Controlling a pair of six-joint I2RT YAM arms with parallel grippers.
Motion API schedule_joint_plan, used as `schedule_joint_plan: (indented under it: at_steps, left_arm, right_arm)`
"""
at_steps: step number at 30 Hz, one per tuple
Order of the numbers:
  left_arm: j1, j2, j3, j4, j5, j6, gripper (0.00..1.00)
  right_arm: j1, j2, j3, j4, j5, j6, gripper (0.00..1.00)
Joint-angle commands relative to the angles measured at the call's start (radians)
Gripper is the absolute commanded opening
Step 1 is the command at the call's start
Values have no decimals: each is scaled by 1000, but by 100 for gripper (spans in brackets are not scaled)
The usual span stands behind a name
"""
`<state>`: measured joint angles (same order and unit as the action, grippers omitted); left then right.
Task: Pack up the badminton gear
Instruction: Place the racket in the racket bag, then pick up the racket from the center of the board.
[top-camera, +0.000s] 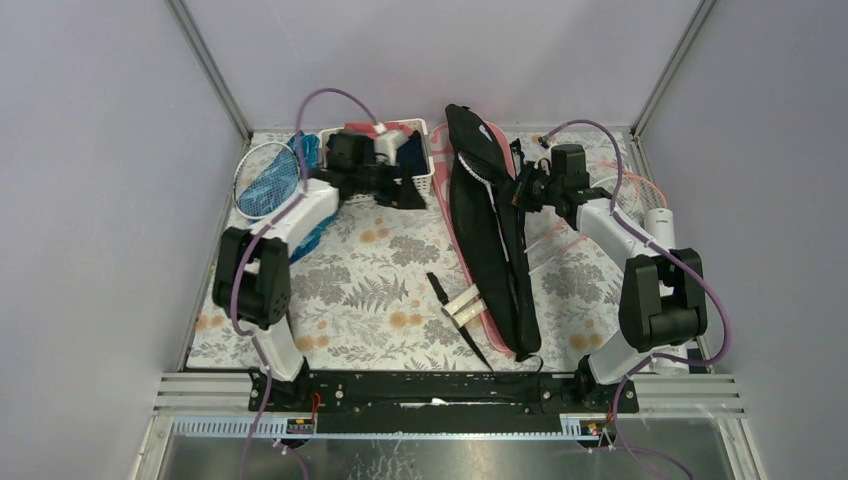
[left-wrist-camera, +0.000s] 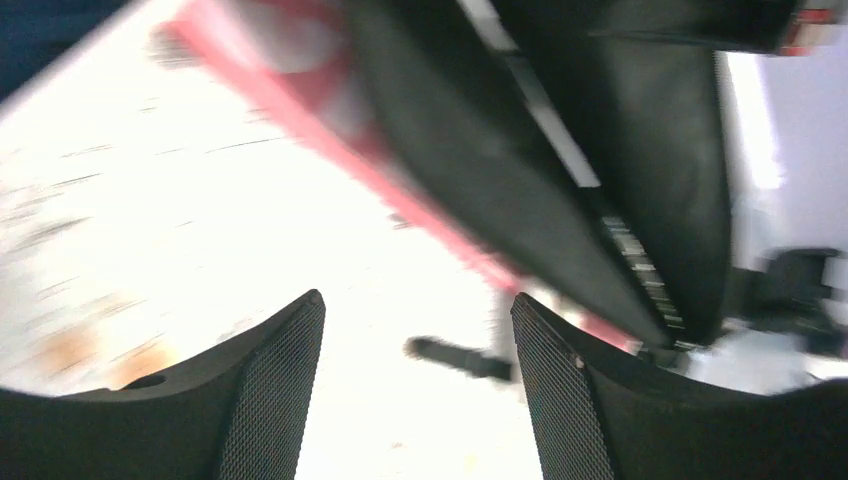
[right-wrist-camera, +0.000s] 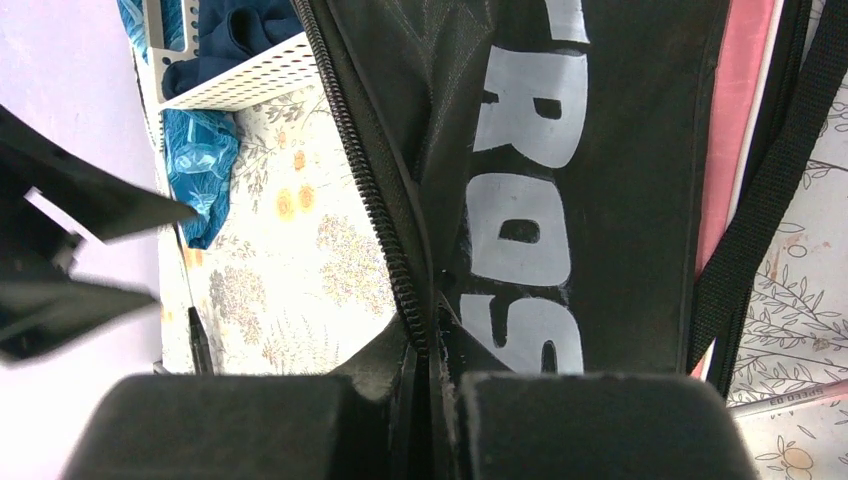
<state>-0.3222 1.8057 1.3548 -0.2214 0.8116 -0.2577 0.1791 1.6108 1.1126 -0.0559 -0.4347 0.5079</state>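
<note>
Where its zipper (right-wrist-camera: 375, 215) runs, right gripper (right-wrist-camera: 432, 375) pinches black bag (right-wrist-camera: 600, 150).

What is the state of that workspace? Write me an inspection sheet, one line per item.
Surface: floral tablecloth, flat, partly covered.
Job's things: black bag lies over the pink bag; racket at far left; black handle and white handles left of the bags; white tube by the right arm; racket shaft right of the bags.
Clutter: white basket of clothes; blue plastic bag beside it.
Grippers: left gripper open, holding nothing; right gripper shut on the black bag's zipper edge.
Cables: purple cables loop off both arms; no snag seen.
Surroundings: lilac walls, metal frame posts.
</note>
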Motion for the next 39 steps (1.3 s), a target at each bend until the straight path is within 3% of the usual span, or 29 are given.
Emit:
schedule_joint_plan:
  at_steps: [1, 8, 15, 20, 39]
  left_arm:
    - [162, -94, 27, -384, -279, 382, 74]
    - [455, -193, -96, -424, -479, 541, 73]
    - [638, -78, -51, -450, -498, 606, 72]
    - [678, 8, -13, -456, -531, 618, 70]
    - [734, 145, 41, -453, -515, 604, 35]
  right_arm:
    - [-7, -67, 13, 86, -10, -25, 0]
    - [-7, -69, -7, 117, -45, -25, 0]
    - [-7, -80, -26, 113, -74, -28, 0]
    - [-7, -81, -31, 105, -91, -32, 0]
    - [-7, -74, -36, 107, -123, -22, 0]
